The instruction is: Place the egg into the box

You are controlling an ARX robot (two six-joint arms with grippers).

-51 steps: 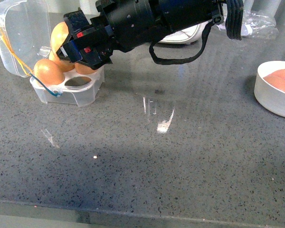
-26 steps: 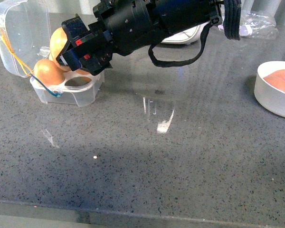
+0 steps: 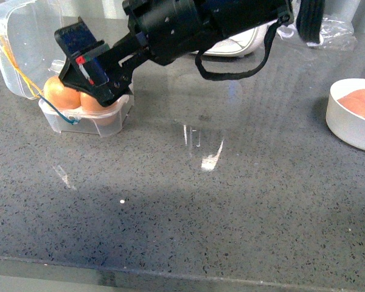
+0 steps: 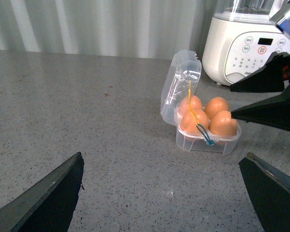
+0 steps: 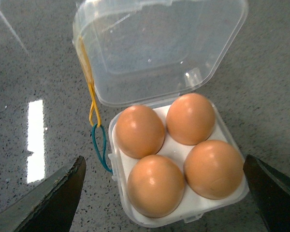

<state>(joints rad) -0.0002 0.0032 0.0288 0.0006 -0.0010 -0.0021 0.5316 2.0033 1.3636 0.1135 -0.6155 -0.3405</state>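
The clear box (image 3: 113, 123) stands at the far left with its lid (image 3: 24, 42) up. It holds four brown eggs, seen from above in the right wrist view around the white tray (image 5: 176, 151). The egg (image 3: 95, 103) sits in the near slot and also shows in the right wrist view (image 5: 154, 186). My right gripper (image 3: 88, 66) is open and empty just above the box, its jaws spread wider than the tray (image 5: 163, 164). My left gripper (image 4: 162, 162) is open and empty, low over the counter, with the box (image 4: 208, 143) farther off.
A round white bowl (image 3: 345, 121) with more brown eggs (image 3: 358, 106) stands at the right edge. A white appliance (image 4: 241, 43) and a clear plastic bag (image 3: 334, 30) are at the back. Yellow and blue cords (image 5: 94, 125) hang off the box's side.
The egg has left my right gripper and now fills the near slot that was empty. The right gripper has opened wide and shifted left over the box.
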